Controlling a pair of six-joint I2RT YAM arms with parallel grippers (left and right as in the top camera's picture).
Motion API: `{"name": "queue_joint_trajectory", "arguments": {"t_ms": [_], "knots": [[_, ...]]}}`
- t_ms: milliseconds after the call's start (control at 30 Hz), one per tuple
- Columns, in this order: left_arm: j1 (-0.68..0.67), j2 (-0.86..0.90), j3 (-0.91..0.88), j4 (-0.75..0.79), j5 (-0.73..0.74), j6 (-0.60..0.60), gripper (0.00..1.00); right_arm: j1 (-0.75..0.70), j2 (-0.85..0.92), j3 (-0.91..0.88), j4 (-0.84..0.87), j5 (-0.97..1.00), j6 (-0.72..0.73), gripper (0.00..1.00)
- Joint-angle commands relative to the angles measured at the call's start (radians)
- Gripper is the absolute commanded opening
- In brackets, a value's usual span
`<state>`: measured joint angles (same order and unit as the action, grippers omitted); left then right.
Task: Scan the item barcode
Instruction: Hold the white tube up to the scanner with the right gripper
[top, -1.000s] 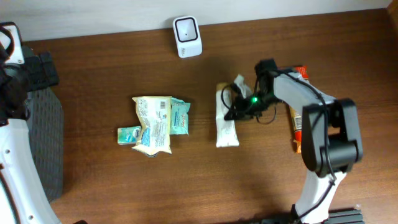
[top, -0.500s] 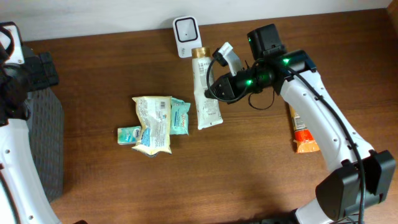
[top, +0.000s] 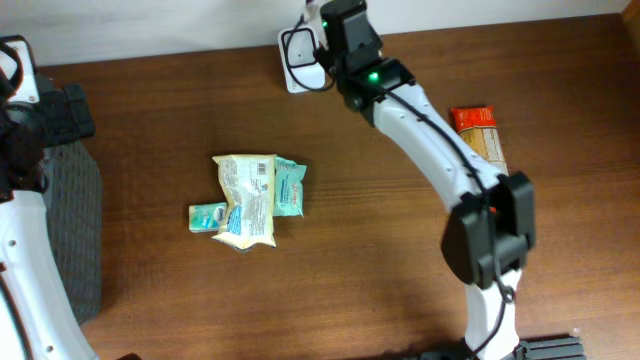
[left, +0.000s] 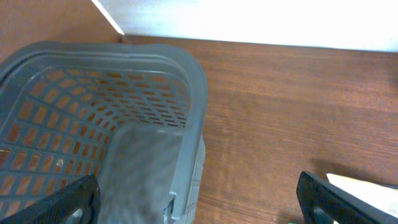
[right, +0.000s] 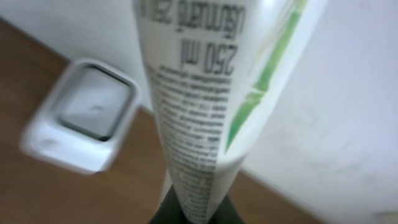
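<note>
At the table's (top: 380, 290) 12 o'clock edge, the right pincer (right: 193, 214) clenches the one tube (right: 199, 112), its long axis running crosswise to the pincer. The single scanner (right: 84, 124) sits just beside it at 9 o'clock. The left pincer (left: 199, 208), released, hangs well apart by the one basket (left: 193, 81).

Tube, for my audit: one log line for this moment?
right fingers: shut on tube | tube: held near scanner | left fingers: open near basket
</note>
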<state>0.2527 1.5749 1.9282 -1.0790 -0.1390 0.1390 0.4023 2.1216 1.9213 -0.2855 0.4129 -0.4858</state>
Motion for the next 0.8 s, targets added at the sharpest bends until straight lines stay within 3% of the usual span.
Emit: {"name": "queue_joint_trajectory", "arguments": {"t_ms": [0,200,333,767], "knots": [[0.004,-0.004,0.005,0.000,0.000,0.016,0.99,0.011,0.093,0.022,0.213,0.123,-0.298,0.04],[0.004,-0.004,0.005,0.000,0.000,0.016,0.99,0.011,0.276,0.022,0.523,0.141,-0.424,0.04],[0.004,-0.004,0.005,0.000,0.000,0.016,0.99,0.012,0.355,0.022,0.580,0.167,-0.585,0.04],[0.004,-0.004,0.005,0.000,0.000,0.016,0.99,0.039,0.374,0.022,0.607,0.180,-0.626,0.04]]}}
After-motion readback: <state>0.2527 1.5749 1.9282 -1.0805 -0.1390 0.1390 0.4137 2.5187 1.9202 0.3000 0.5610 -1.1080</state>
